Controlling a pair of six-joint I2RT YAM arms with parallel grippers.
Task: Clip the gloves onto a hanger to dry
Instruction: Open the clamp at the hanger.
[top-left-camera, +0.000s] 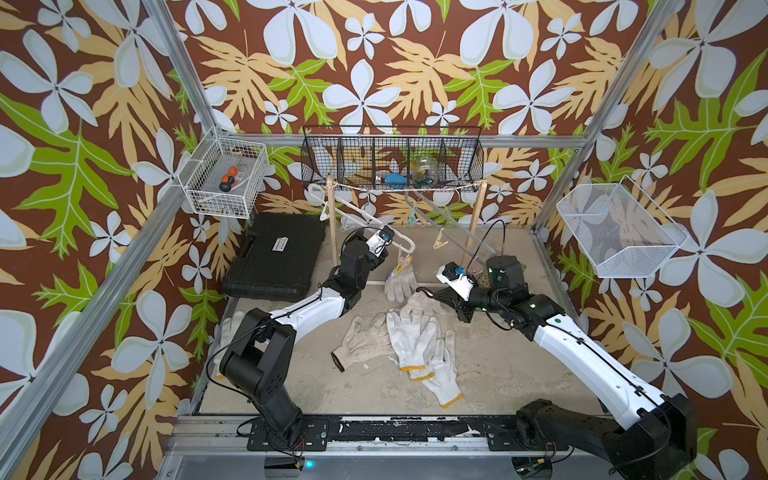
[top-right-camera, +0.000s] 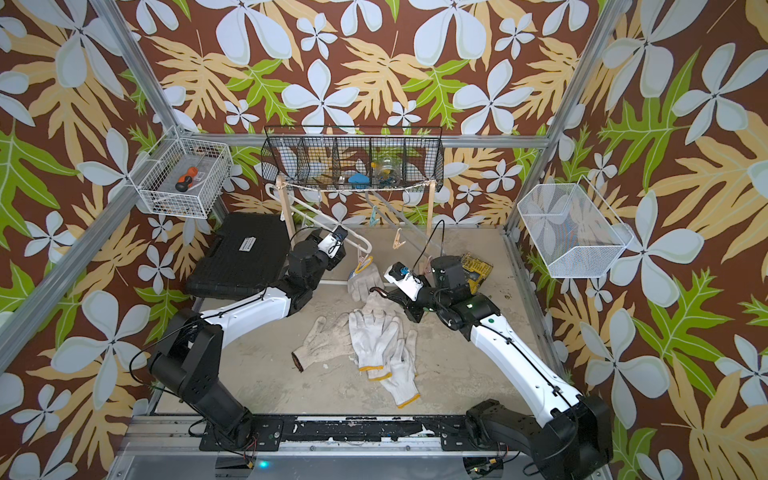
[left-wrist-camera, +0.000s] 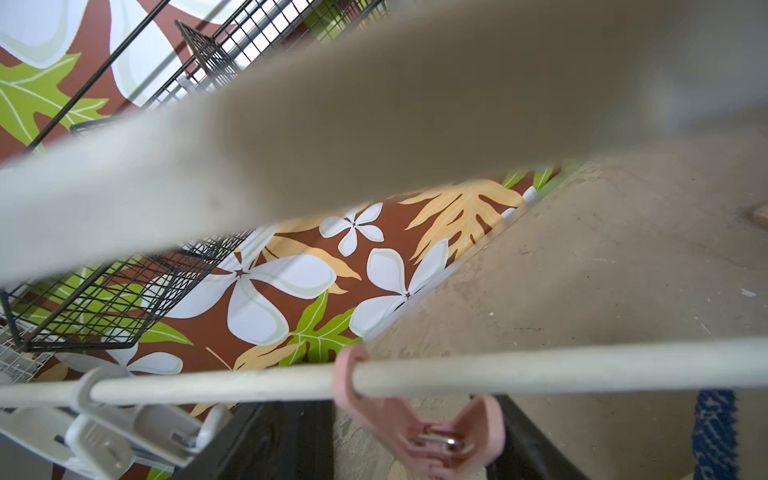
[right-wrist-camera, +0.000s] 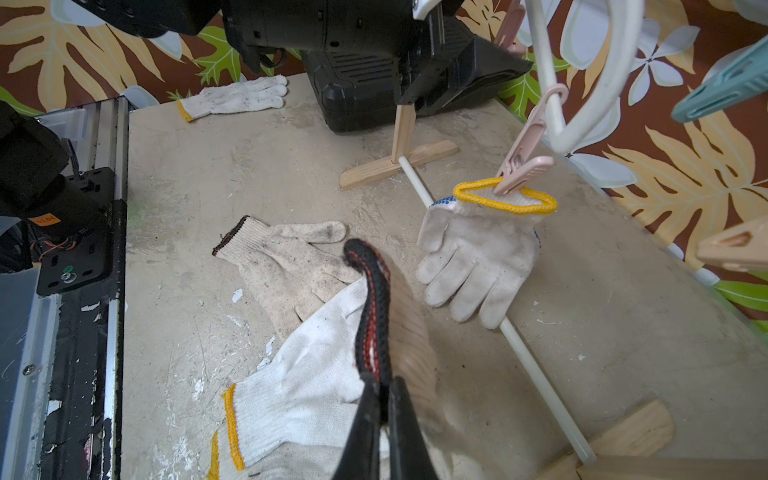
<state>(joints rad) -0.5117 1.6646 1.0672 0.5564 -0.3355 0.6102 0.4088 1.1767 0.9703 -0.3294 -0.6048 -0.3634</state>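
A white hanger (top-left-camera: 361, 217) hangs from the wooden stand. One of the gloves (top-left-camera: 400, 281), yellow-cuffed with blue dots (right-wrist-camera: 478, 257), dangles from a pink clip (right-wrist-camera: 524, 166) at the hanger's end. My left gripper (top-left-camera: 387, 240) is up at the hanger rod (left-wrist-camera: 540, 370). Its fingers are closing on both handles of a second pink clip (left-wrist-camera: 419, 419). My right gripper (right-wrist-camera: 384, 386), raised over the table (top-left-camera: 432, 296), is shut on the black-and-red cuff (right-wrist-camera: 374, 299) of a beige glove (top-left-camera: 419, 305). Several more gloves (top-left-camera: 411, 338) lie in front of it, one of them dark-trimmed (right-wrist-camera: 286, 266).
A black tool case (top-left-camera: 276, 253) lies at the back left, and another glove (right-wrist-camera: 237, 97) lies by the left arm's base. A grey hanger (top-left-camera: 449, 224) with teal and tan clips hangs further right. Wire baskets (top-left-camera: 390, 162) (top-left-camera: 224, 183) (top-left-camera: 619, 232) line the walls.
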